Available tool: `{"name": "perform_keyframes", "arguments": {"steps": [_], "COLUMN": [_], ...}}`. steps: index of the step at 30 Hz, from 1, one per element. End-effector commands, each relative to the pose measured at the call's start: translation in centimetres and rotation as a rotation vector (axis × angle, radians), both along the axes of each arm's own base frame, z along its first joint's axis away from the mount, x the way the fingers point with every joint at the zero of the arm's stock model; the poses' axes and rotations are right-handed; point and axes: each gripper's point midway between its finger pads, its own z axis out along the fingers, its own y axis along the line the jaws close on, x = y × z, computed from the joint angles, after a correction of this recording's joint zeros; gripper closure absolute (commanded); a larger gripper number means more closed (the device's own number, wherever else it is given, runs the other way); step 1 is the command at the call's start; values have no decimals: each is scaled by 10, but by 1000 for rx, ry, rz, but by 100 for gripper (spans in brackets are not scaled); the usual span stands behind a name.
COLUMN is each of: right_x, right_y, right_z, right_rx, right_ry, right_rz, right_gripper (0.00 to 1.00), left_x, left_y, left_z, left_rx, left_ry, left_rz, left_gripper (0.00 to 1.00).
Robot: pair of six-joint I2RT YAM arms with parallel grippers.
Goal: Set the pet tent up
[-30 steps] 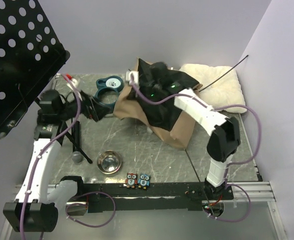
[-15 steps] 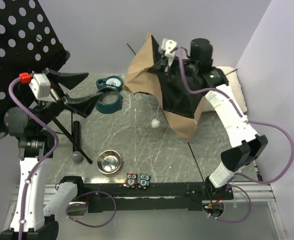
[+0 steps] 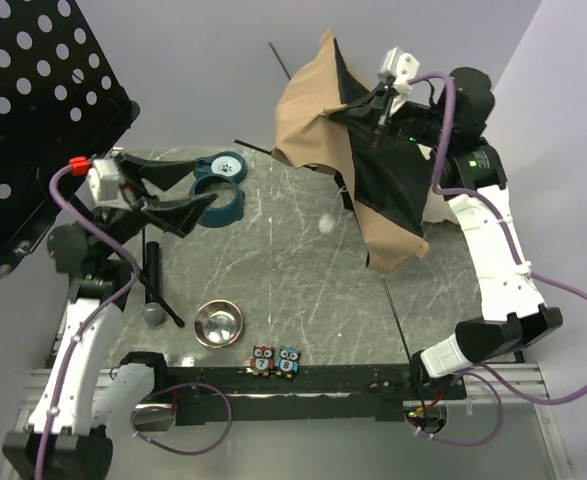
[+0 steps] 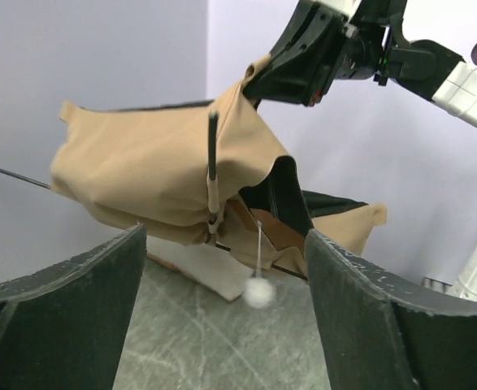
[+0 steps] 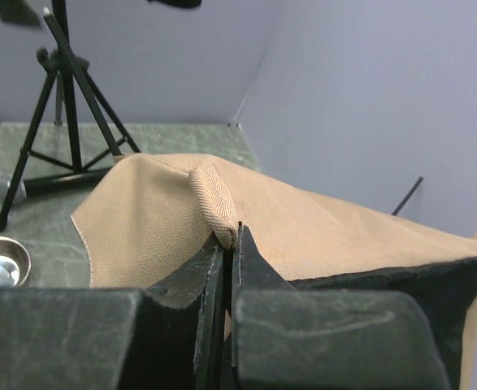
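Observation:
The pet tent (image 3: pixel 318 115) is tan fabric with a black panel (image 3: pixel 388 185). It hangs in the air at the back right, held up off the table. My right gripper (image 3: pixel 358 108) is shut on a tan fabric loop of the tent (image 5: pixel 215 203). Thin black poles (image 3: pixel 281 58) stick out of it, and a white pom-pom (image 3: pixel 328 225) dangles below. My left gripper (image 3: pixel 178 192) is open and empty at the left, well apart from the tent. In the left wrist view the tent (image 4: pixel 140 175) and pom-pom (image 4: pixel 259 291) hang ahead of the open fingers (image 4: pixel 59 325).
A blue pet bowl stand (image 3: pixel 220 185) sits at the back centre. A metal bowl (image 3: pixel 218 322) and two owl figures (image 3: pixel 275 360) lie near the front edge. A black tripod (image 3: pixel 151 285) with a perforated black panel (image 3: pixel 33 110) stands at left. A white cushion (image 3: pixel 435 205) is behind the tent.
My right gripper has lifted the tent higher and toward the back right, so it hangs clear of the table. My left arm has risen and turned, and its gripper has begun to close.

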Motion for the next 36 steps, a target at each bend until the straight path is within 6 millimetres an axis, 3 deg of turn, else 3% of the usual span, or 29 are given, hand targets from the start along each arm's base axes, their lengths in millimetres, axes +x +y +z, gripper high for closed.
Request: {"name": "perform_keyframes", "arguments": {"steps": [1, 8, 17, 20, 23, 25, 32, 34, 36], "right_x": [-33, -44, -50, -50, -49, -48, -35, -32, -36], "right_y": [-11, -16, -21, -21, -21, -20, -14, -14, -10], "right_z": [48, 54, 47, 43, 36, 26, -30, -37, -32], "right_rx": [75, 95, 94, 93, 85, 72, 18, 20, 36], "right_ry": [-119, -121, -111, -107, -89, -70, 30, 46, 51], "right_rz": [21, 19, 23, 23, 30, 32, 35, 32, 53], "right_gripper": [100, 100, 100, 100, 100, 100, 100, 100, 100], "left_x": [-3, 7, 27, 27, 20, 10, -21, -21, -23], "left_y": [-22, -72, -109, -120, -121, -117, -96, -90, -93], "left_z": [26, 52, 61, 58, 66, 80, 136, 147, 146], "left_rx": [-26, -43, -86, -80, -87, -96, -104, -109, -87], "left_ry": [-110, -192, -177, -165, -175, -193, -259, -256, -248], "left_rz": [-91, -218, -308, -345, -374, -378, -329, -282, -301], "left_gripper": [20, 34, 53, 68, 92, 97, 99, 99, 99]}}
